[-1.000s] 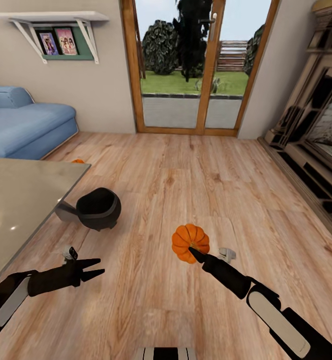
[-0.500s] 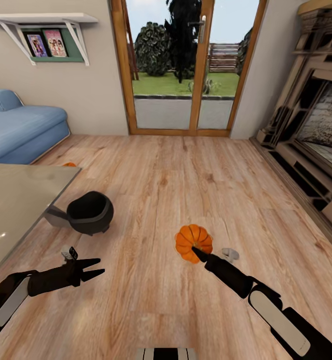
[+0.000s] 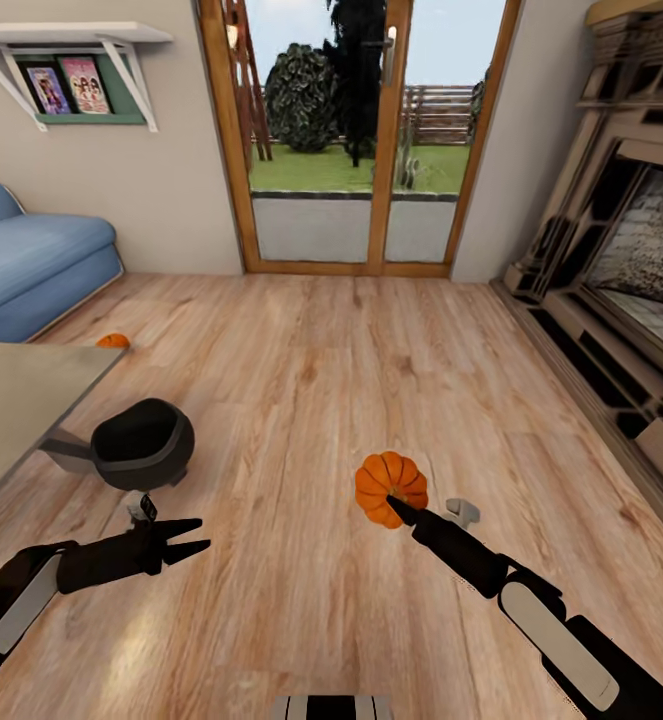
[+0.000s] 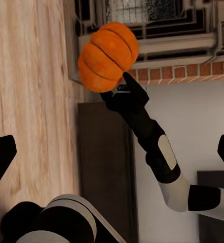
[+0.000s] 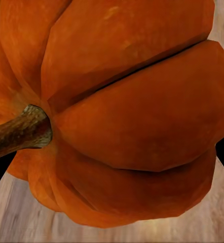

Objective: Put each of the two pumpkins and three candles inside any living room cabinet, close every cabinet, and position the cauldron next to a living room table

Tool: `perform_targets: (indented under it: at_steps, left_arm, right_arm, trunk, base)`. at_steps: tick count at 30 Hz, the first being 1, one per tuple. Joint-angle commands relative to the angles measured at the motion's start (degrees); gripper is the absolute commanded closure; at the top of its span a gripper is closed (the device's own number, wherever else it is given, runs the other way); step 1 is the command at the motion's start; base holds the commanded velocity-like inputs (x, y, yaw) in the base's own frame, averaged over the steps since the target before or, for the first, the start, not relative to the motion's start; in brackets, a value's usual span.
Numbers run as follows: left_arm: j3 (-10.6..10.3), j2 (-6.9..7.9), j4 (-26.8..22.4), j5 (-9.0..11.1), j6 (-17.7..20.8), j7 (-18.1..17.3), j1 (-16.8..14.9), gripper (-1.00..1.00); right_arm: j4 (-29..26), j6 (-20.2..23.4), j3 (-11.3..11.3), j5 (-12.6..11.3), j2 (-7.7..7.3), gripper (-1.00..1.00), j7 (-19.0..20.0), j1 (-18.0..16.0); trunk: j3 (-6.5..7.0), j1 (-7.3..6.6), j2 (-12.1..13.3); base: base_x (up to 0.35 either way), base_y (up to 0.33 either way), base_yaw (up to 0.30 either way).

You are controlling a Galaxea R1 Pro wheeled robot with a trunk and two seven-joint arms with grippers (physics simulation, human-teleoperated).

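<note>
Right end effector (image 3: 396, 508) grips a pumpkin (image 3: 389, 484) above the floor (image 3: 311, 400); left end effector (image 3: 193, 536) spread open, holding nothing.

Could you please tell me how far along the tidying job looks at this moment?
Early stage. In hand: the right gripper is shut on one round orange pumpkin; the left gripper is open and empty. Possibly done: the round-bellied black cauldron sits on the floor beside the glossy beige-grey coffee table. Left: the second small orange pumpkin lies on the wooden floor. Candles are not in sight.
</note>
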Motion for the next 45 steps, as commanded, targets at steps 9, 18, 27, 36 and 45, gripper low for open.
perform_targets:
  at_steps: [9, 18, 27, 36, 45]
  left_arm:
    - [-0.96, -0.01, 0.01, 0.25, 0.42, -0.13, -0.04, -1.00]
    - [-2.04, -0.02, -0.08, 0.33, 0.38, 0.21, -0.04, -1.00]
    - [-2.23, -0.02, -0.09, 0.31, 0.40, 0.21, -0.04, -1.00]
    - [-2.35, -0.02, -0.09, 0.25, 0.38, 0.29, -0.04, -1.00]
    - [-2.44, -0.14, 0.00, 0.25, 0.34, 0.30, -0.04, -1.00]
  right_arm:
    - [0.46, -0.18, 0.04, -0.60, -0.04, 1.00, 0.05, -0.01]
    - [0.66, -0.18, 0.01, -0.60, 0.00, 1.00, 0.04, -0.02]
    - [0.75, -0.19, 0.01, -0.56, -0.01, 1.00, 0.12, -0.06]
    - [0.87, -0.20, 0.01, -0.43, -0.01, 1.00, 0.13, -0.05]
    - [0.86, -0.20, 0.01, -0.17, -0.01, 1.00, 0.13, -0.03]
  trunk:
    - [-0.41, 0.01, -0.02]
    - [-0.49, 0.01, -0.02]
    - [0.06, 0.01, -0.02]
    - [0.86, 0.01, -0.02]
    - [1.65, 0.01, -0.02]
  base:
    - [0.039, -0.036, -0.133]
    - [0.000, 0.000, -0.025]
    - [0.003, 0.000, 0.000]
    - [0.135, -0.001, 0.000]
    - [0.314, -0.066, 0.000]
